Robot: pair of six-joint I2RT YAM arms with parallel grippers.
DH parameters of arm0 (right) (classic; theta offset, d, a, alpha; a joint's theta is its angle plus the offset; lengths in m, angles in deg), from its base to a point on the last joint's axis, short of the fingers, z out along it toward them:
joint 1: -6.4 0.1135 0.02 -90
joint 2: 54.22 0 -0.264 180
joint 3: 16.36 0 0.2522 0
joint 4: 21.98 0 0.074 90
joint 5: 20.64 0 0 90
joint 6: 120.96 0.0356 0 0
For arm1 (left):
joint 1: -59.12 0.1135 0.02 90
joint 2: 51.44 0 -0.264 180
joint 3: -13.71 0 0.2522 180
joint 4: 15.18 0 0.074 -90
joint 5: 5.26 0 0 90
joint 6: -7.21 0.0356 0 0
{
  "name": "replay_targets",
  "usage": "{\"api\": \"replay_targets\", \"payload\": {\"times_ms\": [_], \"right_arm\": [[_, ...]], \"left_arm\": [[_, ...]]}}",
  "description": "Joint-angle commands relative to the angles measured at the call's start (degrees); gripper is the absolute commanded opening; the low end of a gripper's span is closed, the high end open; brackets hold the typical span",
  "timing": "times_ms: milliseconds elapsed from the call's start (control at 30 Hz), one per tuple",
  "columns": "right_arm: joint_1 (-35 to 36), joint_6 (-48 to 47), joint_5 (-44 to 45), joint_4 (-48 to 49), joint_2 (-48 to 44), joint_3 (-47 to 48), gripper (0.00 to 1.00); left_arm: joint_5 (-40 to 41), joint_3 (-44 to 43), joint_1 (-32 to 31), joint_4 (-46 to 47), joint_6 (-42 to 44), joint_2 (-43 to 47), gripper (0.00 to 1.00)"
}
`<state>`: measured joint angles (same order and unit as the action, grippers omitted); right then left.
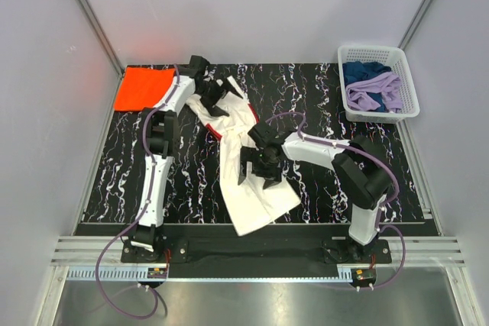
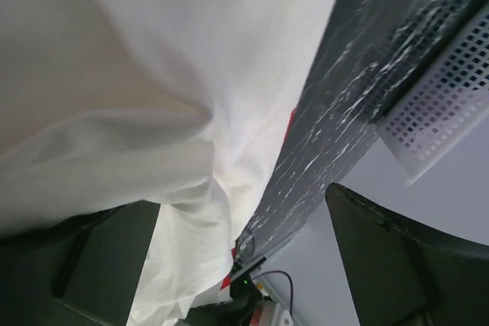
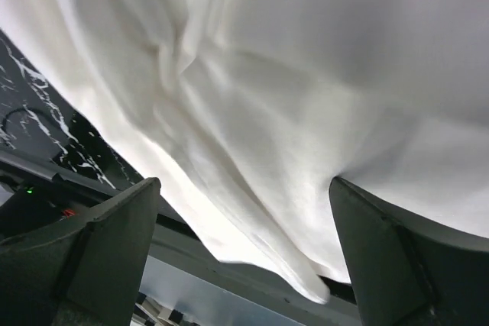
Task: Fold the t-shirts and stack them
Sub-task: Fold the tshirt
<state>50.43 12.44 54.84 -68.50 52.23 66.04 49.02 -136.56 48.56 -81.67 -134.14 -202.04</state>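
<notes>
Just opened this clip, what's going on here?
Both arms are working on the white t-shirt, which lies crumpled and unfolded mid-table. The left tool is at its far end, the right tool at its middle. The wrist views show both tools' fingers apart with cloth between them. The orange t-shirt lies flat at the far left corner.

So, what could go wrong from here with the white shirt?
The large white cloth t-shirt lies twisted and bunched, so a fold now may trap creases. Its near end reaches the edge of the black marbled table; a pull could slide it off. The open left hand and right hand may pinch several layers.
</notes>
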Motion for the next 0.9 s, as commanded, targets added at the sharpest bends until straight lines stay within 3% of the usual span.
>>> {"api": "replay_targets", "payload": {"times_ms": [0, 200, 367, 500, 633, 767, 867], "right_arm": [[0.18, 5.13, -0.34, -0.88, -1.42, 4.65, 1.00], [0.09, -5.50, 8.19, -11.09, -3.79, 11.51, 1.00], [-0.96, -14.64, 18.64, -15.32, -6.08, 16.77, 1.00], [-6.91, -17.21, 14.70, -17.33, -3.20, 22.66, 1.00], [-14.31, -17.29, 6.47, -18.14, 1.38, 29.52, 0.94], [-18.80, -25.18, 0.48, -17.34, 8.75, 40.67, 0.85], [-19.86, -30.72, 1.85, -20.76, 17.27, 52.88, 0.81]], "left_arm": [[1.18, 0.27, 0.90, 19.51, 3.89, -0.15, 0.99], [4.69, 13.70, 3.27, 17.50, 8.37, 18.55, 0.99], [7.85, 16.44, 3.71, 7.48, 13.99, 27.98, 0.99], [14.70, 20.48, 2.40, 1.78, 18.38, 34.58, 0.99], [24.88, 27.59, -1.37, -0.18, 19.45, 41.16, 0.79], [30.18, 42.42, -5.51, 5.78, 18.40, 47.67, 0.61], [36.06, 48.08, -7.53, 8.78, 15.59, 52.16, 0.46]]}}
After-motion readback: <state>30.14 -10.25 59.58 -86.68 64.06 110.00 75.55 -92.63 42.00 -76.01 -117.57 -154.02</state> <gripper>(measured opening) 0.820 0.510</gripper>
